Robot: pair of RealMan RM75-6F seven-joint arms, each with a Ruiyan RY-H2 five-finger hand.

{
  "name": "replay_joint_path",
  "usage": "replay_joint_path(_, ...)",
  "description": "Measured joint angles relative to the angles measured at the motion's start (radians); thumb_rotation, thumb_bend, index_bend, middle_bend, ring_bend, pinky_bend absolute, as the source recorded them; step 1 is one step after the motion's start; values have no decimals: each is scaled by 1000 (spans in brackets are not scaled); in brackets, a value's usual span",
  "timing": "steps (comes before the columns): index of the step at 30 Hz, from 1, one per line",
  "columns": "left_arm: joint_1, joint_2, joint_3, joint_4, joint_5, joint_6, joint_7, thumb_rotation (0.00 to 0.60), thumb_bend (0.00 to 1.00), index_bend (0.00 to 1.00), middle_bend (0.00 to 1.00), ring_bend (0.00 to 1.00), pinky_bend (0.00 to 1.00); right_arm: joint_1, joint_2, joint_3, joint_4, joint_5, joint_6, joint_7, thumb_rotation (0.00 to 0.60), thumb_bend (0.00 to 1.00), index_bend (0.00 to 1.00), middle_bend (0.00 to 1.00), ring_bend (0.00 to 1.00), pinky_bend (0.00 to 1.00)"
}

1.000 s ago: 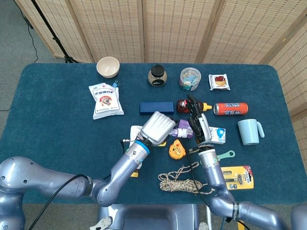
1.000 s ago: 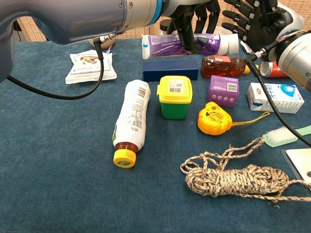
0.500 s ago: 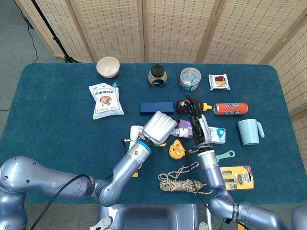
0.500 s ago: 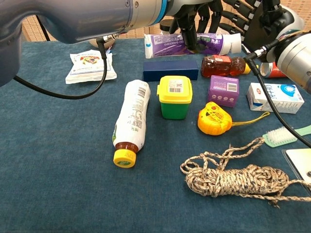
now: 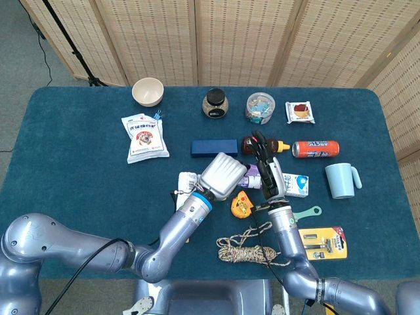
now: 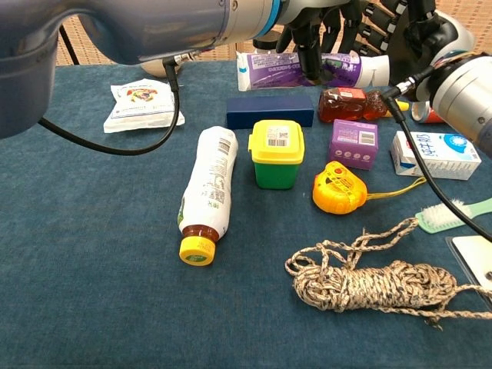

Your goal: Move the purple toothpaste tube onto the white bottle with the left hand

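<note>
the left hand (image 6: 315,31) is up in the air with its dark fingers (image 6: 310,54) wrapped around the purple toothpaste tube (image 6: 296,69). it holds the tube flat and sideways, most likely so the tube can be laid down flat on something round without rolling off. in the head view the left hand (image 5: 223,175) hides most of the tube.

the tube hangs over the middle of the table, above the blue box (image 6: 270,111) and the yellow and green tub (image 6: 277,152). it is not on the bottle yet.

the right hand (image 6: 411,31) is just at 3 o'clock from the tube's white cap end. its fingers are spread apart and hold nothing. it looks like it is only waiting close by.

the white bottle (image 6: 207,192) lies on its side on the blue table (image 6: 92,254), at about 7 o'clock from the tube in the chest view. its yellow cap (image 6: 196,250) points toward the robot. because the bottle is round and lying down, the tube may need to go across it or right along its top.

at 3 o'clock from the tub is a purple box (image 6: 354,142), and below that a yellow tape measure (image 6: 338,192). a rope (image 6: 369,280) lies nearest the robot.
</note>
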Motion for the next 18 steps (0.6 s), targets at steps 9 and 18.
replay_joint_path(9,-13,-11,0,14,-10,0,10,600,980,616,547,613,599,3,-8,1,12,-5,0,-1,179,0,0,0,0,0)
replay_joint_path(18,-19,-25,-3,28,-9,1,3,600,981,616,547,613,599,6,-16,5,23,-4,0,6,180,0,0,0,0,0)
